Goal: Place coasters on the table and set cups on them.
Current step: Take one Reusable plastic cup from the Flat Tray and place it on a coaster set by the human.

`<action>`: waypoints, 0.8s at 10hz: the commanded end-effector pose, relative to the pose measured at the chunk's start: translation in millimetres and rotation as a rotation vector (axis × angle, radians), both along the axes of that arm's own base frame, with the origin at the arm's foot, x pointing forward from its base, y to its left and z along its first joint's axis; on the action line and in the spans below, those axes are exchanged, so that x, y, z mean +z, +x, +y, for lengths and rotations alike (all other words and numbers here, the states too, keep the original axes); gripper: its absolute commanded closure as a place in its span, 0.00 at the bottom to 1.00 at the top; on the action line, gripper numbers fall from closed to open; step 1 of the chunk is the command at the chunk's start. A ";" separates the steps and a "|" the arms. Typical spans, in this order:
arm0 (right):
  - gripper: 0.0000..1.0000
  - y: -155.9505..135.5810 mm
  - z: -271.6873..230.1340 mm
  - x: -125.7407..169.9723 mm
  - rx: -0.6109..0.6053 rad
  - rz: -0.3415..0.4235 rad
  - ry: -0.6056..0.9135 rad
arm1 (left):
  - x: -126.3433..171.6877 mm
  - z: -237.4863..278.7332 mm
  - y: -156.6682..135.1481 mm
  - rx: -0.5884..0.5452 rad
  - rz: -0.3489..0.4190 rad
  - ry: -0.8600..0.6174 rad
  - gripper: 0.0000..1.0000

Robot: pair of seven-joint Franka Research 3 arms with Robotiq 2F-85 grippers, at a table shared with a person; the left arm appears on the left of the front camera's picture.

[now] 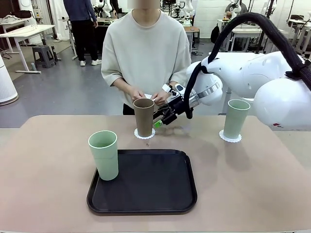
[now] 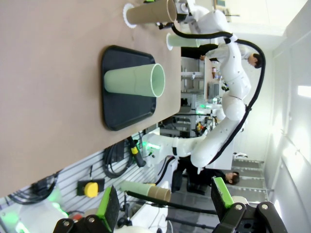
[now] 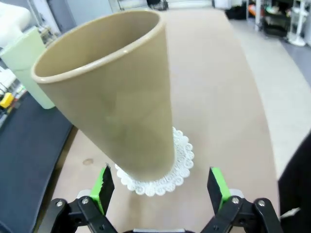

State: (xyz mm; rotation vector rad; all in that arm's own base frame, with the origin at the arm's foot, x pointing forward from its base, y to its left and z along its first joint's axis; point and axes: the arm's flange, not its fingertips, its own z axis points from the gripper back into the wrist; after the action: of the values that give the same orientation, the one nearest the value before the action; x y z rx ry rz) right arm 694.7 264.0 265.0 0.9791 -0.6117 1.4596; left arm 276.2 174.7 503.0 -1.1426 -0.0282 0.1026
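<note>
1. The left hand (image 2: pixel 164 199) hangs well back from the desk (image 1: pixel 43 170). Its green-padded fingers stand wide apart with nothing between them.
2. Nearest on the desk lies a black tray (image 1: pixel 150 194). At its left edge stands a pale mint cup (image 1: pixel 103 154), matte and handleless, tapering to a narrower base. It is upright, mouth up, long axis vertical.
3. Just past the tray's far edge, near the desk's middle, the brown cup (image 1: pixel 144 117) stands on a white coaster (image 1: pixel 145 135). The coaster's scalloped, lace-like rim shows all round the base. This cup has the same tapered shape, also upright with its mouth up and its long axis vertical.
4. The right arm comes in from the right and reaches across the middle, wrist roughly level and fingers pointing at the brown cup's lower half. The right hand (image 1: pixel 163 121) is spread open. In its wrist view the pads flank the cup's base, with a gap showing on each side.
5. Farther right, well apart from that hand, a second mint cup (image 1: pixel 236 118) stands upright on a second coaster (image 1: pixel 230 138), mouth up.
6. At the far edge stands a person. The person's hands (image 1: pixel 137 93) are close together just behind the brown cup, holding a small white thing (image 1: pixel 149 96) too small to tell.
</note>
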 end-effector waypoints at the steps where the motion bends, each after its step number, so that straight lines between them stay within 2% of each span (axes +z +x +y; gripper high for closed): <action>1: 0.00 -7.5 -14.2 24.3 -0.070 -0.005 -0.130 | 1.8 -0.1 -1.2 0.005 -0.006 -0.011 0.00; 4: 0.00 -24.1 -31.0 69.0 -0.115 -0.024 -0.367 | 1.8 -0.1 -1.2 0.005 -0.006 -0.011 0.00; 6: 0.00 -52.8 -32.6 111.8 -0.195 -0.003 -0.591 | 1.8 -0.1 -1.2 0.005 -0.006 -0.011 0.00; 8: 0.00 -95.9 -24.9 159.1 -0.484 0.038 -0.709 | 1.8 -0.1 -1.2 0.005 -0.006 -0.011 0.00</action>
State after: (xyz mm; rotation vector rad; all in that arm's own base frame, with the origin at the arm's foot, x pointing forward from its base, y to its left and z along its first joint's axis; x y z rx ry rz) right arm 636.5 233.3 410.7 0.3712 -0.2840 1.2456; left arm 276.3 174.6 502.8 -1.1426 -0.0276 0.1027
